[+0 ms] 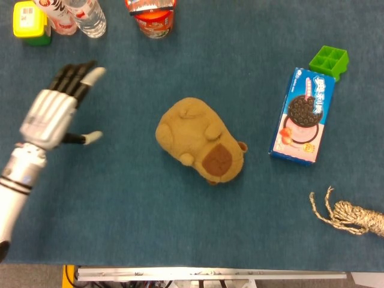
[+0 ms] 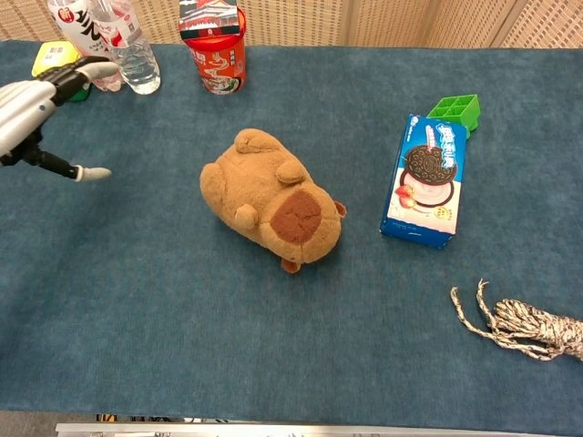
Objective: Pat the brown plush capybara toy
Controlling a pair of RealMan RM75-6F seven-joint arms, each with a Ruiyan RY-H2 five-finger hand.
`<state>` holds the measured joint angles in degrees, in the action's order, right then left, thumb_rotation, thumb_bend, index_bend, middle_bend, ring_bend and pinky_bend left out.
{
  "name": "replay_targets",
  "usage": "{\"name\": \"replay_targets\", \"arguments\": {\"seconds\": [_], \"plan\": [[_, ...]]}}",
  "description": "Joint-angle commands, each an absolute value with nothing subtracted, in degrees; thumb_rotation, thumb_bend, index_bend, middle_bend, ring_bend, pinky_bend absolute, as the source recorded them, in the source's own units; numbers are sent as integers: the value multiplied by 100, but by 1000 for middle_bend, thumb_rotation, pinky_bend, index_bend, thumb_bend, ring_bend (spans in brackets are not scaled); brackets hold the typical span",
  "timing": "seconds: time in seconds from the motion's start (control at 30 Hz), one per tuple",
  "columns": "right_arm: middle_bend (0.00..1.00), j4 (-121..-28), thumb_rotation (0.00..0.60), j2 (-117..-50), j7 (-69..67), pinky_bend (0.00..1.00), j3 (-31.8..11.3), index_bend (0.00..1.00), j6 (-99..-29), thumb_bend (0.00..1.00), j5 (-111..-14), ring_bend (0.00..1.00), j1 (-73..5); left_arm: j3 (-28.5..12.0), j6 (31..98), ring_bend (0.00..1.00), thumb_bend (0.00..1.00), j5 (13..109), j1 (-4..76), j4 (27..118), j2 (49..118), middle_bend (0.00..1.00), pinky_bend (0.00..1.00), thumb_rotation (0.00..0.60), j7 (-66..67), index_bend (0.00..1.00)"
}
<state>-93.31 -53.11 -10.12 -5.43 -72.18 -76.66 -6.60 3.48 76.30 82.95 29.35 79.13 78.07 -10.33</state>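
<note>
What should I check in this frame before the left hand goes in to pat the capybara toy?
1. Left hand holds nothing, fingers spread: ok.
2. Capybara toy in full view, nothing lying on it: ok.
3. Hand touching the toy: not ok; it hangs well off to the toy's left.
4. Bare table between hand and toy: ok.
5. Bottles and yellow-lidded jar sit close behind the fingers: not ok, knock risk.
6. Right hand's position: cannot tell; neither view shows it.
</note>
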Motion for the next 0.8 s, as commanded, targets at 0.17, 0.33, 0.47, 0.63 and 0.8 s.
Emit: {"name": "replay_targets", "arguments": {"seconds": [0.17, 0.33, 0.47, 0.63, 0.8], "plan": [[354, -9299, 600, -5324, -1037, 179, -538, 354, -7209, 0, -7706, 232, -693, 323, 7886, 0, 32, 8100, 2355, 8529, 7319, 0, 0, 600, -713, 0], [354, -9271, 600, -5339, -1034, 180, -517, 354, -7174, 0, -7744, 232, -725, 283, 8149, 0, 35, 8067, 2052, 8750, 7172, 0, 0, 600, -495, 26], [354, -9234, 600, -5368, -1045, 180, -505, 354, -7158, 0, -7793, 232, -754, 265, 8318, 0, 37, 8054, 1834, 8880, 7075, 0, 0, 600, -381, 41], [354, -9171, 600, -5405, -1156, 181, -470, 354, -7197, 0, -8014, 232, -799, 311, 8528, 0, 38, 8076, 1524, 9093, 6911, 0, 0, 600, -252, 42], [354, -9128, 600, -5476, -1116, 181, -439, 354, -7358, 0, -8292, 231, -832, 380, 8711, 0, 38, 8141, 1247, 9211, 6825, 0, 0, 600, -78, 45]]}}
